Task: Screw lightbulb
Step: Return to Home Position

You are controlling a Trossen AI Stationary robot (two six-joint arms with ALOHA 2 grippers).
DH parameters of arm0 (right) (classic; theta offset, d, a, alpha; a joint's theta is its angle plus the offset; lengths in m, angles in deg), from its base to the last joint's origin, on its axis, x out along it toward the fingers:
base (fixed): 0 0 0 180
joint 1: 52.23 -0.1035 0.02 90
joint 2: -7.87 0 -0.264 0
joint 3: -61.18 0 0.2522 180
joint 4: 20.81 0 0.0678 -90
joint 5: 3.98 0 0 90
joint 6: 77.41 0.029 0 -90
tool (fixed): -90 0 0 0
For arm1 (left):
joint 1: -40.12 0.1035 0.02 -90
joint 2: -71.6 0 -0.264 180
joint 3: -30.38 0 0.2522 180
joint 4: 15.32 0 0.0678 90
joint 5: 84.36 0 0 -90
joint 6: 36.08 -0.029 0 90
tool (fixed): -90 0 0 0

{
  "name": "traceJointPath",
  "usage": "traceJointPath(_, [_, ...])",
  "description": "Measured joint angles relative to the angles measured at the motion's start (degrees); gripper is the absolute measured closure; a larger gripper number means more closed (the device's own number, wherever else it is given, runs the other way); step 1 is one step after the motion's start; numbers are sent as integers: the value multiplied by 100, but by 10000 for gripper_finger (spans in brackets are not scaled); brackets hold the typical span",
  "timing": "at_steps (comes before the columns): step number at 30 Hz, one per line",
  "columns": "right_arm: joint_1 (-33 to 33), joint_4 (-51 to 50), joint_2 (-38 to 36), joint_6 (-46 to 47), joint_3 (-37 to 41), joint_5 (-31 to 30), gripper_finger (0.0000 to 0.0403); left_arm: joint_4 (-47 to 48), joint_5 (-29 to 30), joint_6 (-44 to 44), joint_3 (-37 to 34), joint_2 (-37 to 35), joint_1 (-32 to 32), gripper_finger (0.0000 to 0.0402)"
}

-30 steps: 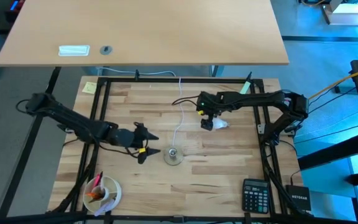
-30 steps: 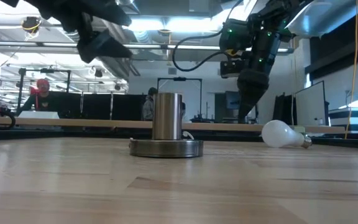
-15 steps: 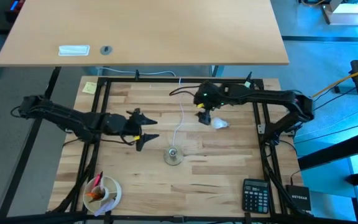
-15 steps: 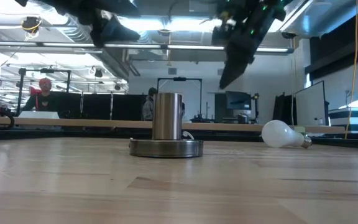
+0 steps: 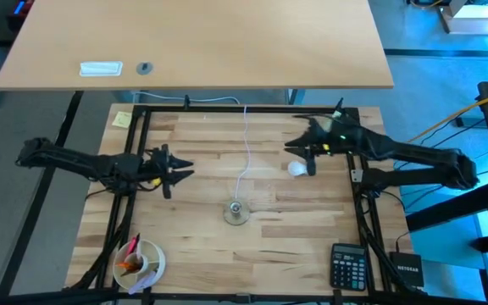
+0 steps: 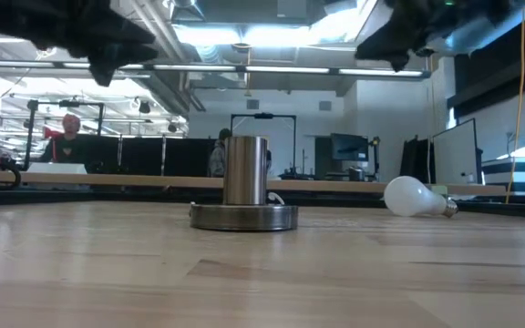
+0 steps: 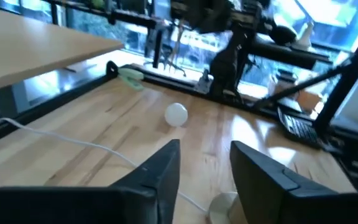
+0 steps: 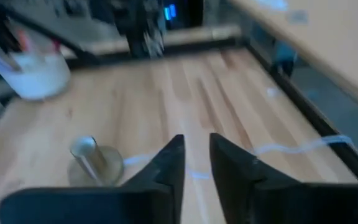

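Note:
The white lightbulb (image 5: 297,169) lies on its side on the wooden table, right of centre, its screw base toward the right in the low view (image 6: 416,196). The grey metal socket (image 5: 236,212) stands near the table's middle on its round foot, and its white cord (image 5: 245,161) runs to the far edge. My left gripper (image 5: 186,170) hovers left of the socket, fingers a little apart, with nothing between them (image 7: 205,165). My right gripper (image 5: 293,152) hangs above the table just beyond the bulb, a narrow gap between its fingers (image 8: 196,155), which hold nothing.
A white cup with pens (image 5: 140,261) stands at the near left, a calculator (image 5: 348,264) at the near right. A yellow note (image 5: 122,119) lies at the far left corner. Black frame rails (image 5: 139,152) run along the table's sides.
Both grippers have risen and drawn back: the left from beside the socket toward the table's left and far side, the right from over the bulb toward the right edge, its arm now stretched out high above the table. Both pairs of fingers have come closer together. The bulb has stayed put.

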Motion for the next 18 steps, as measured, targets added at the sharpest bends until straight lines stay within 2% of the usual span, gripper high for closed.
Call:
traceJointPath(5, [0,1101,-1159,369,1229,-30,363,307,160,468,-275,-562,5,286])
traceJointPath(9, [0,947,-1737,398,1736,-127,380,627,161,571,-289,-702,5,290])
traceJointPath(13, [0,700,-1939,667,1844,-31,386,605,161,544,-289,-664,9,290])
traceJointPath(16, [0,629,-1935,556,1845,487,385,588,161,-29,-302,-659,2,290])
traceJointPath(18, [0,733,-1940,406,1926,954,385,223,161,-321,-468,-687,2,290])
